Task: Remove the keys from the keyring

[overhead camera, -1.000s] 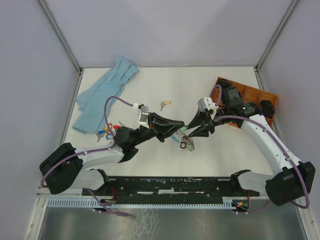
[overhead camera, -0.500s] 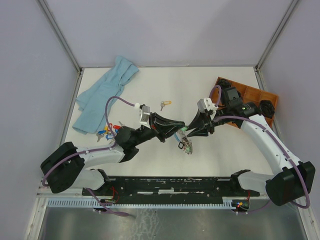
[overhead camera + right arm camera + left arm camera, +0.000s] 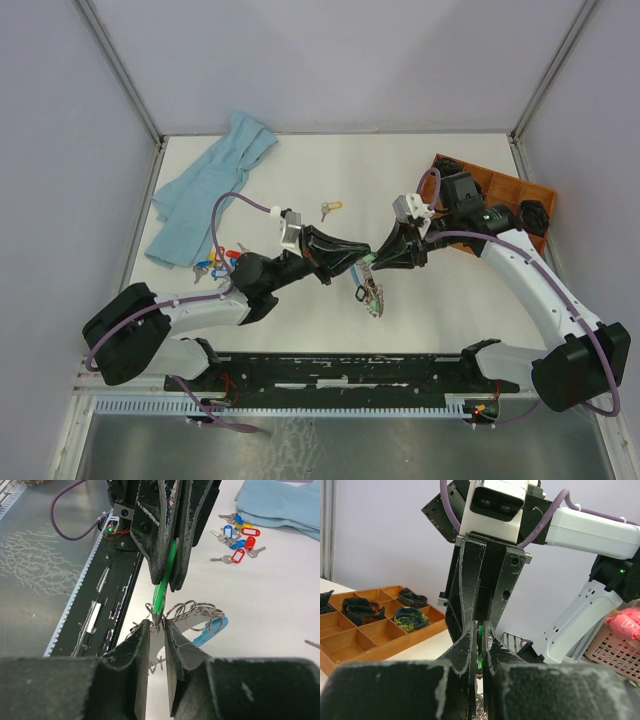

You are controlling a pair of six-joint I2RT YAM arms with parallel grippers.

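Centrally, over the worktop (image 3: pixel 450 300), the left gripper (image 3: pixel 169 580) has its jaws clamped on a key's green tag (image 3: pixel 162 587). The keyring (image 3: pixel 197 612) dangles beneath and looks light, floppy and slippery. The right gripper (image 3: pixel 157 627) has its jaws narrowly apart astride the tag's tip, likely the best hold.

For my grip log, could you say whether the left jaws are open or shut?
Shut: the left gripper has its jaws pinched on the green tag.

Keyring (image 3: pixel 200 611) shiny metal; green tag (image 3: pixel 162 587) glossy plastic; tray (image 3: pixel 500 185) wood; towel (image 3: pixel 205 190) cloth.
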